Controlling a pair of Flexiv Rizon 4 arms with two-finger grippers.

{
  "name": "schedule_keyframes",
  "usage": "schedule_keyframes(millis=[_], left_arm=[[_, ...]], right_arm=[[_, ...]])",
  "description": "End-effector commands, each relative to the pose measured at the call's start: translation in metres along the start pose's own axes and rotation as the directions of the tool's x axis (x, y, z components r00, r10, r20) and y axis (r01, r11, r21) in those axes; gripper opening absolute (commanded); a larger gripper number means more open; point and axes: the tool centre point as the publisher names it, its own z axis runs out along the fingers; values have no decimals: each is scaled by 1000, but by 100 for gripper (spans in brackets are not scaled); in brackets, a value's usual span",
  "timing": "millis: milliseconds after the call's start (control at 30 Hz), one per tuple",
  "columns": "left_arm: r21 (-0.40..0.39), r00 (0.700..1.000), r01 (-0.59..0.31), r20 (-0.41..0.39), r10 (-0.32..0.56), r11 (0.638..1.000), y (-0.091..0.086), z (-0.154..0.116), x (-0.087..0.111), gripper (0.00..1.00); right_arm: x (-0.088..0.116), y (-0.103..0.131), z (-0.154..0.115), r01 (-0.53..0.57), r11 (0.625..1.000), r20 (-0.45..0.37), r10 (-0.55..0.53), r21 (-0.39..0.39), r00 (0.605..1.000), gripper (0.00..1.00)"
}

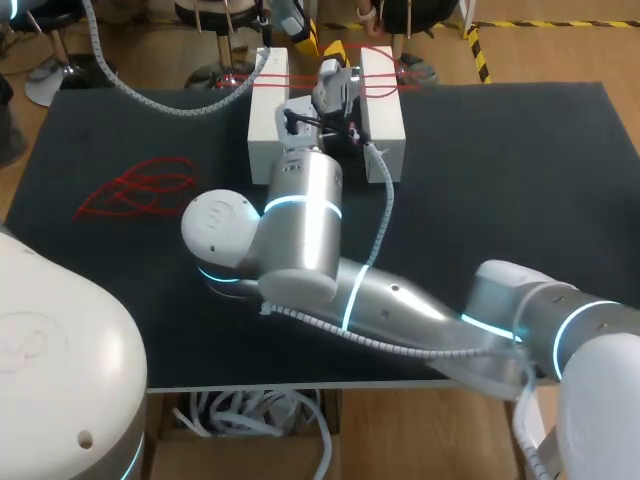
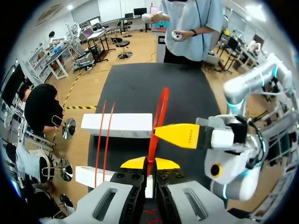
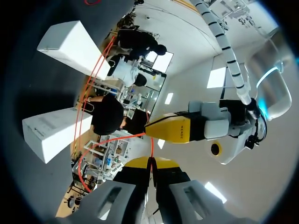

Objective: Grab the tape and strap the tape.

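Two white boxes (image 1: pixel 275 125) (image 1: pixel 385 115) stand side by side at the far middle of the black mat, with red tape straps (image 1: pixel 378 92) running across them. In the left wrist view my left gripper (image 2: pixel 149 163) is shut on a strand of red tape (image 2: pixel 159 114) that rises in a loop above the boxes (image 2: pixel 117 125). My right gripper (image 3: pixel 150 162) is shut on the same red tape (image 3: pixel 152 148), and its yellow tip (image 2: pixel 180 135) meets the strand from the side. The right arm (image 1: pixel 305 215) reaches in over the gap between the boxes.
A loose tangle of red tape (image 1: pixel 140 190) lies on the mat's left part. The mat (image 1: pixel 520 180) is bare to the right of the boxes. Two straps (image 2: pixel 105 140) cross both boxes beside my left gripper.
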Motion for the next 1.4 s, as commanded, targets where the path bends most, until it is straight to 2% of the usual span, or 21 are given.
schedule_keyframes(millis=[33,367,633,667,700,767,800,833,900,967,1000,1100,1200,1333,1400], left_arm=[[-3,1000,1,-1,-1,1000,-1,-1,0,0],[-3,1000,1,-1,-1,1000,-1,-1,0,0],[-3,1000,1,-1,-1,1000,-1,-1,0,0],[-3,1000,1,-1,-1,1000,-1,-1,0,0],[-3,1000,1,-1,-1,1000,-1,-1,0,0],[-3,1000,1,-1,-1,1000,-1,-1,0,0],[-3,1000,1,-1,-1,1000,-1,-1,0,0],[-3,1000,1,-1,-1,1000,-1,-1,0,0],[-3,1000,1,-1,-1,1000,-1,-1,0,0],[-3,1000,1,-1,-1,1000,-1,-1,0,0],[-3,1000,1,-1,-1,1000,-1,-1,0,0],[-3,1000,1,-1,-1,1000,-1,-1,0,0],[-40,1000,17,-10,-17,999,17,-8,15,0],[-105,996,43,-69,-51,994,60,-25,33,0],[-127,993,66,-93,-78,990,89,-34,43,0]], right_arm=[[-3,11,1,3,1000,-7,-3,28,1000,0],[-3,12,1,6,1000,-2,-6,24,1000,0],[-4,-11,-12,-30,999,21,31,-39,999,0],[-3,-15,-15,-32,998,28,33,-51,999,10],[-2,-19,-19,-32,997,33,34,-64,999,31],[0,-25,-28,-31,996,45,34,-82,998,53],[1,-28,-31,-29,995,51,33,-93,998,62],[2,-30,-35,-27,994,56,32,-103,998,57],[3,-38,-42,-27,992,70,36,-125,997,61],[2,-49,-49,-39,987,82,53,-157,995,89],[2,-58,-52,-60,982,94,78,-179,993,100],[3,-72,-54,-111,970,126,140,-214,982,100],[3,-72,-54,-111,970,126,140,-214,982,100],[3,-72,-54,-111,970,126,140,-214,982,100],[3,-72,-54,-111,970,126,140,-214,982,100]])
